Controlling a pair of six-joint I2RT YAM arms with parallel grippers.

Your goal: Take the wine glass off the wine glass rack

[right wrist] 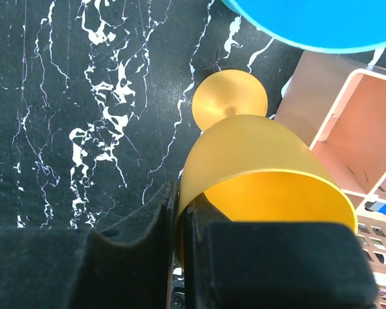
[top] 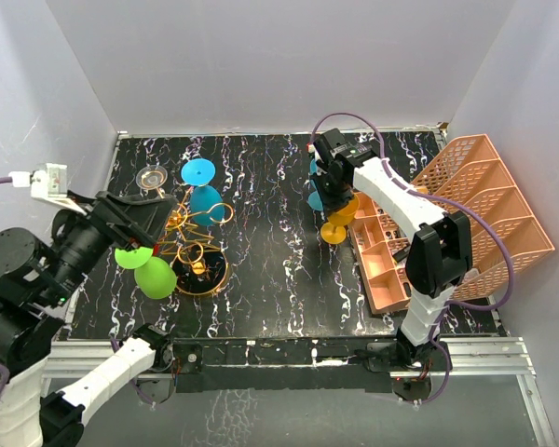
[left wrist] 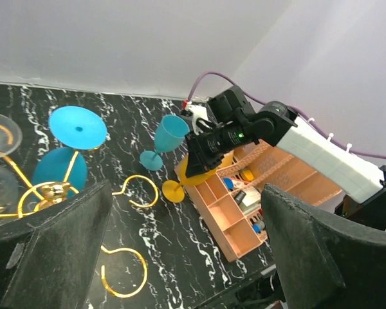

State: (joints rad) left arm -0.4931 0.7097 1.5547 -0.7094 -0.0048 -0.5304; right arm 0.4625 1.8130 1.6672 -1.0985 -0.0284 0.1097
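The gold wire wine glass rack (top: 194,244) stands on its round dark base at the left. A blue wine glass (top: 201,191), a green one (top: 155,277) and a clear one (top: 152,177) hang on it. My left gripper (top: 142,222) hovers open and empty over the rack's left side. In its view (left wrist: 186,257) the gold loops (left wrist: 139,190) and the blue glass (left wrist: 77,127) lie below. My right gripper (top: 336,198) is shut on the rim of a yellow wine glass (top: 336,222), upright, away from the rack. The wrist view (right wrist: 180,225) shows the rim (right wrist: 257,168) pinched.
A second blue glass (top: 313,191) stands just behind the yellow one, also seen in the left wrist view (left wrist: 170,134). The peach mesh organiser (top: 466,219) with small items lies at the right, close to the yellow glass's foot (right wrist: 229,100). White walls enclose the black marbled table (top: 270,242).
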